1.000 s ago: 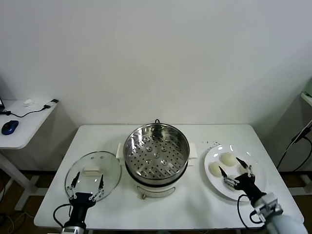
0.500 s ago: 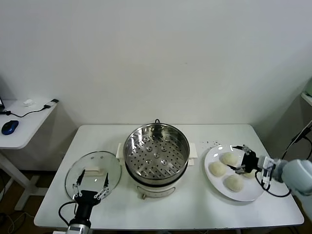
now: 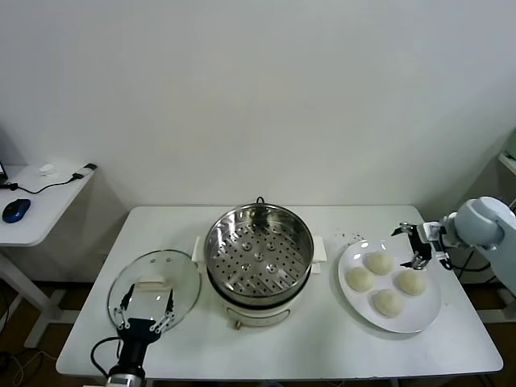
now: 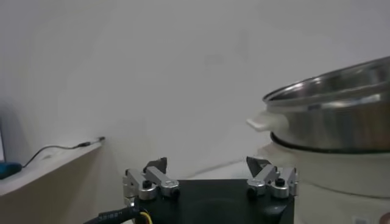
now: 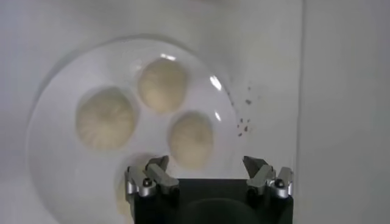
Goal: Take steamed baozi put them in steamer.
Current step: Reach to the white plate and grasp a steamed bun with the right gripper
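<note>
On the plate (image 3: 419,321), four smooth cream-white baozi (image 3: 388,302); steamer (image 3: 259,251) shiny.

Four baozi (image 3: 384,282) lie on a white plate (image 3: 419,318), right of the empty steamer (image 3: 259,254). The right gripper (image 3: 416,246) hangs spread above the plate's far edge. The left gripper (image 3: 146,307) rests spread over the glass lid (image 3: 182,274).

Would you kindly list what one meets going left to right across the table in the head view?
Glass lid with the left gripper at its near edge → steamer → plate of steamed baozi, right gripper above.
</note>
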`<control>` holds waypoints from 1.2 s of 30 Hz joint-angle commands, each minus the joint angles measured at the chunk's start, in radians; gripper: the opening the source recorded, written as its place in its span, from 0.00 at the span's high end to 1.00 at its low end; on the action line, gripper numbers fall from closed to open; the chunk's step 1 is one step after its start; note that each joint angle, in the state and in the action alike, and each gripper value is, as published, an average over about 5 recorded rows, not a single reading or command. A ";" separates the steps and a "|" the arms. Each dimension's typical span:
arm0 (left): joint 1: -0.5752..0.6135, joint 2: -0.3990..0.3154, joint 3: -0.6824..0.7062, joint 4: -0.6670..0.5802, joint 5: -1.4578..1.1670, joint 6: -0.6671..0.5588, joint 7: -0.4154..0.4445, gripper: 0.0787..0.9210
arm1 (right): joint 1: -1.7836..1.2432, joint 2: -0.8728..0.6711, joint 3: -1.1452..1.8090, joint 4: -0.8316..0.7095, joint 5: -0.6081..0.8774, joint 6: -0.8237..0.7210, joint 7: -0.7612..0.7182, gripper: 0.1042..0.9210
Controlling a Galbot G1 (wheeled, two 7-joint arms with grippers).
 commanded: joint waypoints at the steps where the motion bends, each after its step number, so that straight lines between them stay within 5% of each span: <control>1: -0.003 0.002 -0.007 0.002 -0.011 0.007 -0.001 0.12 | 0.230 0.109 -0.282 -0.215 -0.024 0.018 -0.072 0.12; 31: 0.001 0.011 -0.021 0.018 -0.006 0.013 0.000 0.12 | 0.109 0.340 -0.156 -0.471 -0.027 0.035 -0.037 0.12; 36: -0.003 0.011 -0.021 0.021 -0.005 0.016 0.000 0.12 | 0.115 0.344 -0.155 -0.481 -0.026 0.039 -0.041 0.20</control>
